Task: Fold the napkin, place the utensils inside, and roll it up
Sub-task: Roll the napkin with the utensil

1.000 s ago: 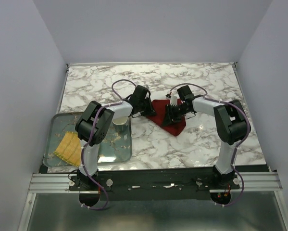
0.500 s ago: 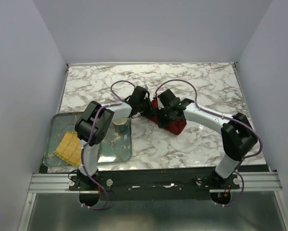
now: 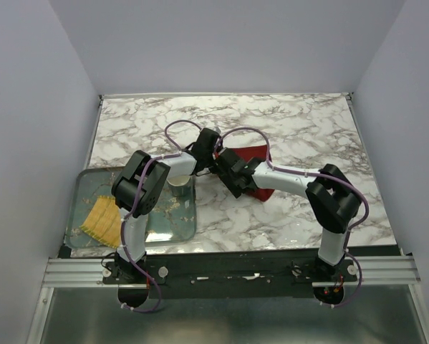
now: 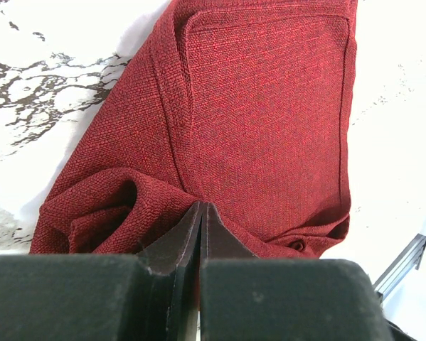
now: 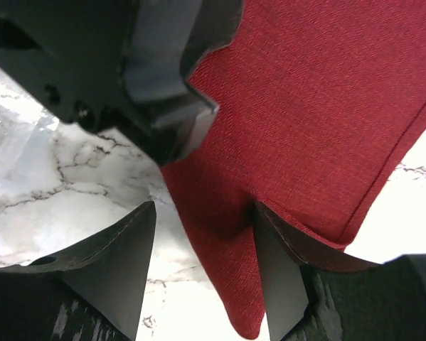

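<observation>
At the middle of the marble tabletop point(image 3: 307, 122), the dark red napkin point(image 3: 261, 190) lies apparently partly folded. Its 9 o'clock edge is pinched in the clenched left gripper point(image 4: 200, 213), while the right gripper point(image 5: 202, 234), jaws spread and released, straddles a corner toward 7 o'clock. With both grippers crowded almost together, a bump looks possible, and any uneven pull could bunch the cloth and spoil the fold.

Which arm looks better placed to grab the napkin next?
Right, probably. The right hand is open, straddling a corner of the napkin; the left hand is shut, pinching the napkin.
</observation>
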Robot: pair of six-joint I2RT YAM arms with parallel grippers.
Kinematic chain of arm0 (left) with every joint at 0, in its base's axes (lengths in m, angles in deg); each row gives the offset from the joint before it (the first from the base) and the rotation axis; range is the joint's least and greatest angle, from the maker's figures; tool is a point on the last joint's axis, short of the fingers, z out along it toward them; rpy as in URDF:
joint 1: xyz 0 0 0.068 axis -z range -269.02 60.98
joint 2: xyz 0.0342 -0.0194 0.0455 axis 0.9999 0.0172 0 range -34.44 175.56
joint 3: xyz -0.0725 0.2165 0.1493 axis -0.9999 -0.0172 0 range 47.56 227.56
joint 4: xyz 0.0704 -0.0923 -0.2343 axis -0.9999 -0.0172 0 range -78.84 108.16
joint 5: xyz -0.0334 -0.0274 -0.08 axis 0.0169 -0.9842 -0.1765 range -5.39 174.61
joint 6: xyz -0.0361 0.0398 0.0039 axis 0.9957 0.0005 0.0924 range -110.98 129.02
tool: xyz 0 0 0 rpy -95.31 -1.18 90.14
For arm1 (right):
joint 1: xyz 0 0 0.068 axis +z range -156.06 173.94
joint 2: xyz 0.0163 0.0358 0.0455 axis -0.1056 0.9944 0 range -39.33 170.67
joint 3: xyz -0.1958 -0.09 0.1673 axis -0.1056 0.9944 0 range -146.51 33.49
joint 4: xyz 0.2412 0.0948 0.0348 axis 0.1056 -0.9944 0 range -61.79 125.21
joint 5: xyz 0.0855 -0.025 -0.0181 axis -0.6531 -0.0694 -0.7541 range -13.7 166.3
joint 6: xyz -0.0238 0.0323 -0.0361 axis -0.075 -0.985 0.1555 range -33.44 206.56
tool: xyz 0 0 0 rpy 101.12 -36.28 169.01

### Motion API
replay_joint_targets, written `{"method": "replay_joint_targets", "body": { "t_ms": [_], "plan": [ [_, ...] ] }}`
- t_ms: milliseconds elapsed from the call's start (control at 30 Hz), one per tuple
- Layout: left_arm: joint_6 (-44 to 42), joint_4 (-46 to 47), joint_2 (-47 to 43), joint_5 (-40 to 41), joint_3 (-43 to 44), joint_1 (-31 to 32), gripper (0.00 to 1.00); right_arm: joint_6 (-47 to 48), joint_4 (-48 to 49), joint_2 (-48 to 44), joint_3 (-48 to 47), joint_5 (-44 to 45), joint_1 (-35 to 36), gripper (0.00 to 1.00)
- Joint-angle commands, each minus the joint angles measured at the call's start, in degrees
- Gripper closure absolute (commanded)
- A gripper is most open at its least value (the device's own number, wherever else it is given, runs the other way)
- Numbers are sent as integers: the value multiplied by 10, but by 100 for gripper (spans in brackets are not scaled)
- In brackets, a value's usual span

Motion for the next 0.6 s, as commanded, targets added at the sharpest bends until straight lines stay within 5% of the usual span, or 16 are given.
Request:
{"method": "replay_joint_targets", "body": {
  "t_ms": [0, 167, 367, 567],
  "plan": [
    [-12, -60, 27, 13, -18, 2, 92, 12, 22, 29, -6, 57, 6, 37],
    [-12, -61, 24, 7, -19, 0, 92, 7, 36, 38, 1, 70, 6, 44],
    [-16, -69, 10, 8, -15, -3, 91, -1, 49, 36, 23, 55, 3, 66],
    [-41, -107, -34, 28, 14, -8, 80, -13, 55, 11, 39, -46, -29, 75]
  ]
}}
